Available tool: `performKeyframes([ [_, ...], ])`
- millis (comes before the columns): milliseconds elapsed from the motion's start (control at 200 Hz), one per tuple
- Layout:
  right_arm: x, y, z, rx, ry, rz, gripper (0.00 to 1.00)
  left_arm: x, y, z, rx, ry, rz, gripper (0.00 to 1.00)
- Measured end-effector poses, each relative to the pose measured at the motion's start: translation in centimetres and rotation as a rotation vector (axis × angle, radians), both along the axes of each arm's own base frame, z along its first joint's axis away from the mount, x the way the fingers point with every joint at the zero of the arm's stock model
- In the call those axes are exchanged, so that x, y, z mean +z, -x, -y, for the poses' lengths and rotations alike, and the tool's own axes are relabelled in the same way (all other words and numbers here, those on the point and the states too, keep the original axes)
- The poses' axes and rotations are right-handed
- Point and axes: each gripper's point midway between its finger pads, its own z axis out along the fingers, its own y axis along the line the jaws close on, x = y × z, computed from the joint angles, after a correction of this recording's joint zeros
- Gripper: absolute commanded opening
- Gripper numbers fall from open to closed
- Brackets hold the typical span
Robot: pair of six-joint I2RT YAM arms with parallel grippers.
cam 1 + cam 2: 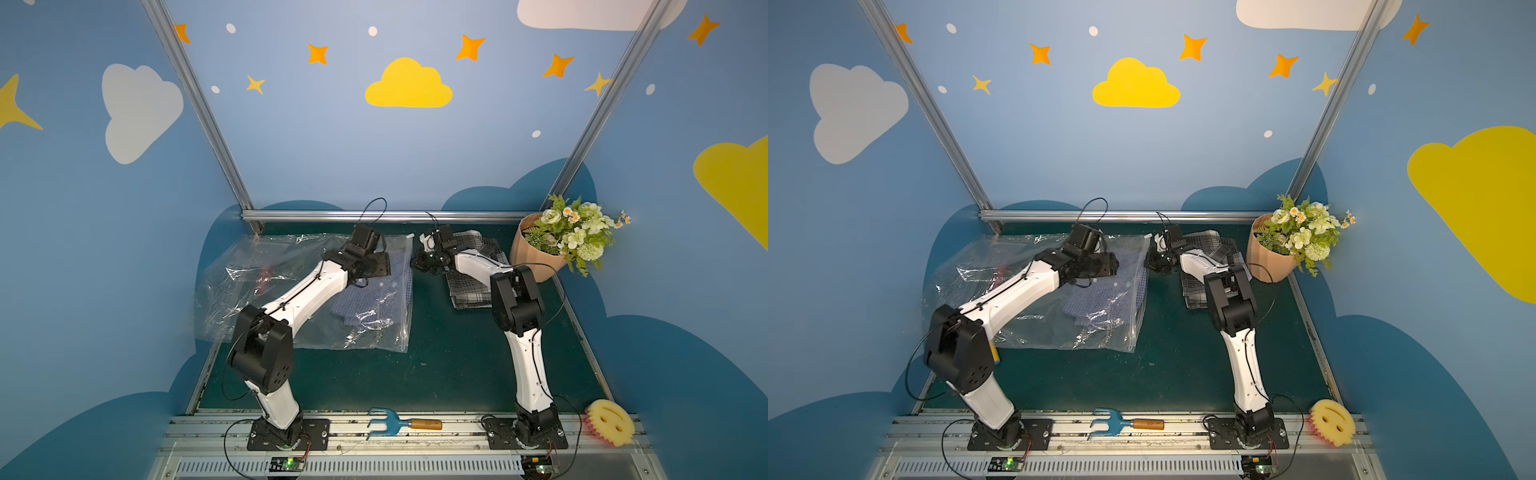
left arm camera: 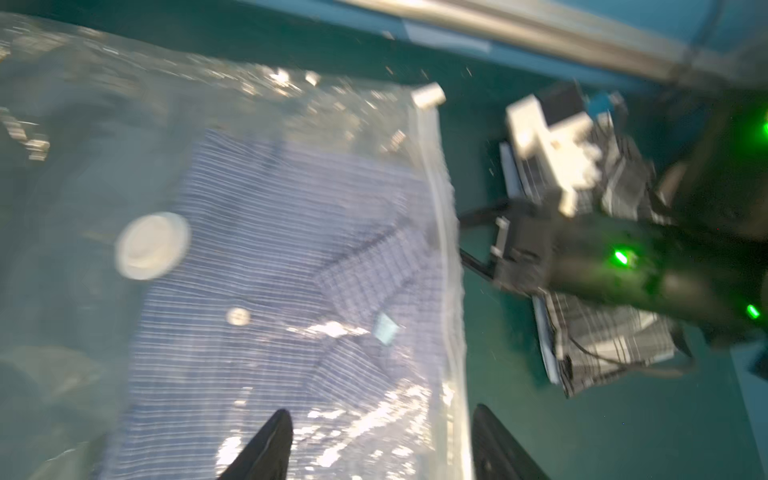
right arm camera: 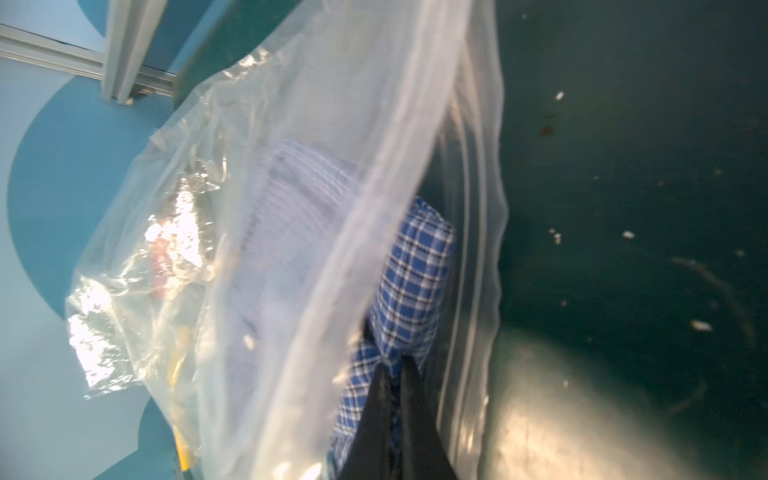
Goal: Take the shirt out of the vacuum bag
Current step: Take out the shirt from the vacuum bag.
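The vacuum bag [image 1: 232,291] [image 1: 967,299] lies crinkled on the left half of the green table, its zip edge facing the middle. A round white valve [image 2: 151,245] and a small white slider clip [image 2: 428,93] show on it. The blue checked shirt [image 1: 374,303] [image 1: 1100,307] [image 2: 270,249] is inside, near the zip edge. My left gripper [image 1: 384,266] [image 2: 382,411] hovers open over that edge, holding nothing. My right gripper [image 1: 415,262] [image 3: 395,363] reaches into the bag's mouth and is shut on a fold of the shirt [image 3: 415,270].
A folded grey plaid cloth [image 1: 469,286] lies under the right arm. A pot of flowers [image 1: 536,249] stands at the back right. A blue hand rake [image 1: 399,424] and a yellow sponge [image 1: 611,422] rest on the front rail.
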Motion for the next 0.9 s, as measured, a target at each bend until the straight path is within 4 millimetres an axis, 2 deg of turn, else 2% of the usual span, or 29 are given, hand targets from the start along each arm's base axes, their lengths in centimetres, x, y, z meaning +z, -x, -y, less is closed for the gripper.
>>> performKeyframes([
  [50, 0.6, 0.2, 0.1, 0.003, 0.001, 0.001, 0.0, -0.5, -0.7, -1.7, 0.048, 0.013, 0.007, 0.6],
  [175, 1.7, 0.6, 0.5, 0.009, 0.01, 0.003, 0.0, -5.2, -1.1, -6.4, 0.185, 0.018, -0.075, 0.54],
  [225, 2.0, 0.7, 0.8, 0.01, 0.015, 0.002, 0.0, -7.4, -1.1, -7.7, 0.225, 0.019, -0.123, 0.5],
  [305, 2.3, 1.0, 1.4, 0.007, 0.024, 0.0, 0.0, -9.8, -1.4, -9.5, 0.281, 0.028, -0.176, 0.43],
  [416, 2.5, 1.3, 2.7, -0.006, 0.039, -0.004, 0.0, -11.9, -1.9, -11.3, 0.338, 0.047, -0.213, 0.32],
  [511, 2.4, 1.7, 4.5, -0.027, 0.053, -0.016, 0.0, -12.9, -2.4, -12.2, 0.364, 0.058, -0.229, 0.23],
  [631, 2.2, 2.0, 6.9, -0.059, 0.069, -0.037, 0.0, -14.0, -2.8, -12.4, 0.37, 0.066, -0.245, 0.14],
  [901, 3.5, 1.8, 10.2, -0.09, 0.09, -0.038, 0.0, -16.2, -2.6, -11.9, 0.36, 0.085, -0.295, 0.05],
])
